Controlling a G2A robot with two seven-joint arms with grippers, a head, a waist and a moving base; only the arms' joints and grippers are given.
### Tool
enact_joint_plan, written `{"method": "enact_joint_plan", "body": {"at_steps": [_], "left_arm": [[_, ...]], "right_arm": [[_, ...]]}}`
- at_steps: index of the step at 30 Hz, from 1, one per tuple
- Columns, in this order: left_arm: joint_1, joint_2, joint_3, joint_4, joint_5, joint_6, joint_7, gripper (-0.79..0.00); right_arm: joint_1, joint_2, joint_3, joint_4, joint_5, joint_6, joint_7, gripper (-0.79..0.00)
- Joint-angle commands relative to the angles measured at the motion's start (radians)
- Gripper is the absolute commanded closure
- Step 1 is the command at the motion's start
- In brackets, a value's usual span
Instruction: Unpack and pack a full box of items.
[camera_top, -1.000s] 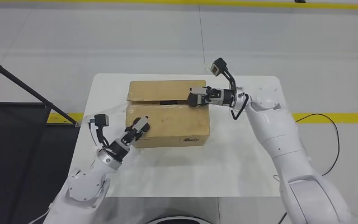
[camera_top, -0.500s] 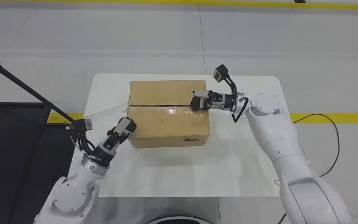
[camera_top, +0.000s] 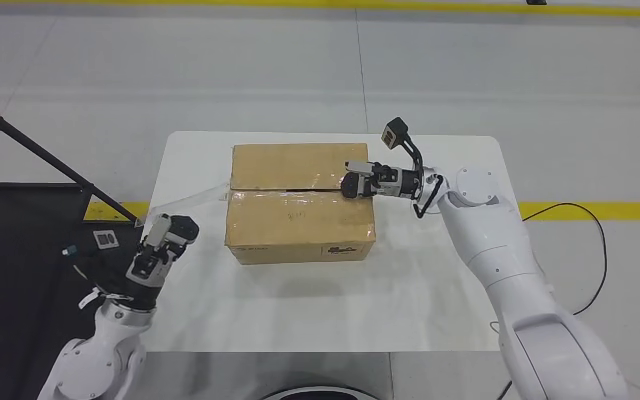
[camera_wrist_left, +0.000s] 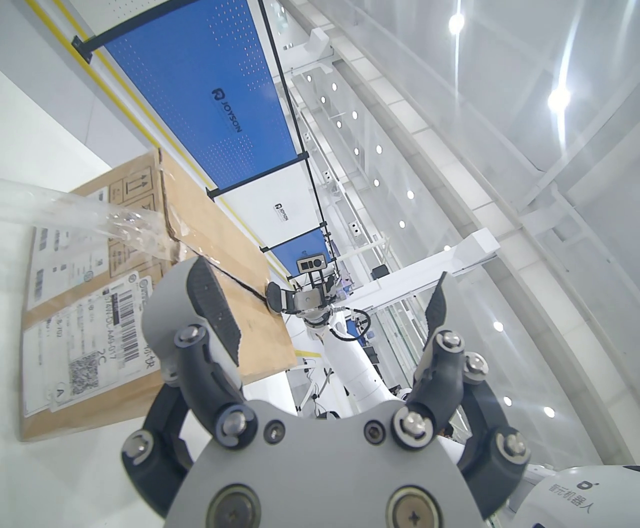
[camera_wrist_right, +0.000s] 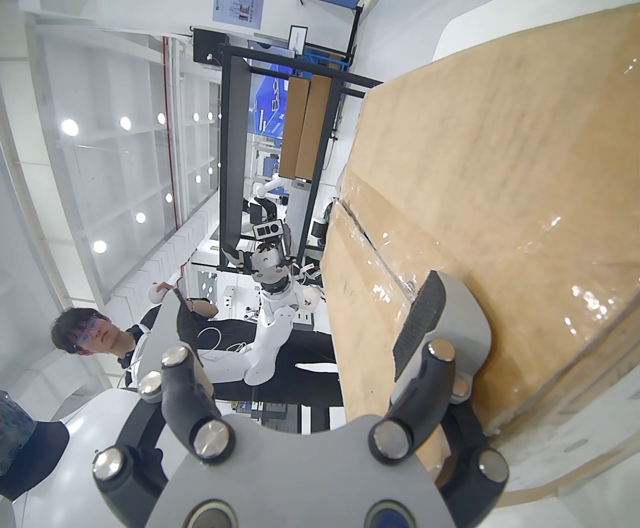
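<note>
A: Checking the box (camera_top: 300, 205) first, where is it?
B: Middle of the white worktop (camera_top: 430, 300), long side facing the robot. The 2 top flaps are down and meet at 1 seam running left to right, with shiny clear tape over it.
A: Any loose tape?
B: Yes, 1 clear strip (camera_top: 195, 203) comes off the seam's left end and slants out past the box's left side. The left wrist view shows it crinkled at that end, near the white labels (camera_wrist_left: 80, 330) stuck on the side panel.
A: Left arm?
B: Left gripper (camera_top: 172, 232) sits over the worktop's left edge, apart from the box and pointing toward it. Jaws wide apart, nothing between them.
A: Right arm?
B: Right gripper (camera_top: 352, 181) is at the seam's right end, over the box top. Jaws apart, gripping nothing. In the right wrist view 1 finger (camera_wrist_right: 440, 320) lies over the taped top just beside the seam, and the other hangs clear of the box. Touching or not, cannot tell.
A: Flaps flat?
B: Flat in the top view, with a thin dark gap along the seam.
</note>
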Motion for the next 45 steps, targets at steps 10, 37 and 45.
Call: {"method": "enact_joint_plan", "body": {"at_steps": [10,37,45], "left_arm": [[0.009,0.0,-0.011,-0.001,-0.009,-0.004,-0.004,-0.785],[-0.403,-0.033,0.138,0.559,-0.224,0.354,0.152,-0.785],[-0.496,-0.042,0.181,0.617,-0.181,0.4,0.21,-0.785]], "right_arm": [[0.0,0.0,0.0,0.001,0.001,-0.001,0.0,-0.785],[0.0,0.0,0.0,0.001,0.001,-0.001,0.0,-0.785],[0.0,0.0,0.0,0.001,0.001,-0.001,0.0,-0.785]]}}
